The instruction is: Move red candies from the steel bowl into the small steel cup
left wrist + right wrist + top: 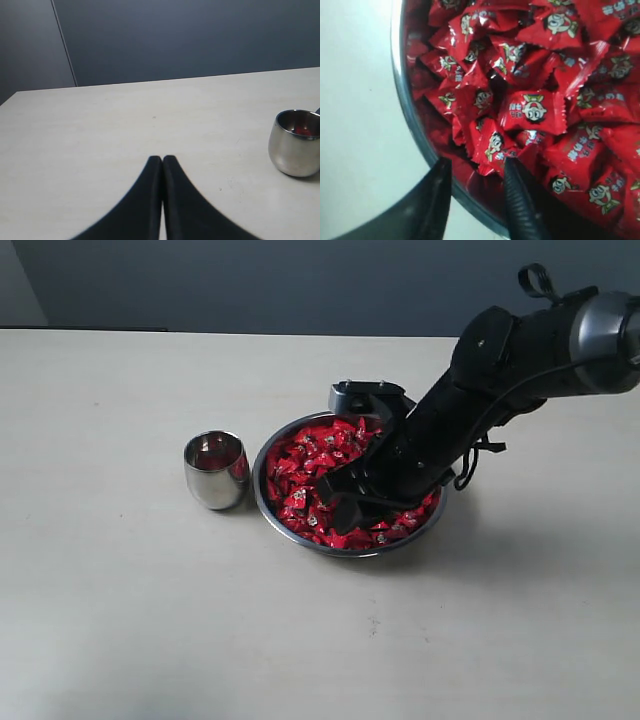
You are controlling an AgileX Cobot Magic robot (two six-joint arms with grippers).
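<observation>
The steel bowl (262, 490) sits mid-table, heaped with red candies (310, 465). Left of it, close beside it, stands the small steel cup (215, 472), with something red showing inside. My right gripper (338, 498) reaches down over the bowl's near-left part. In the right wrist view it (476, 162) is open: both fingers are above the red candies, inside the bowl rim (402, 85), with nothing held between them. My left gripper (162, 159) is shut and empty over bare table, with the cup (295, 145) off to one side.
The pale table (120, 590) stretches around the bowl and cup. A dark wall (250, 280) runs behind its far edge. The right arm (520, 350) comes in from the upper right, above the bowl's right side.
</observation>
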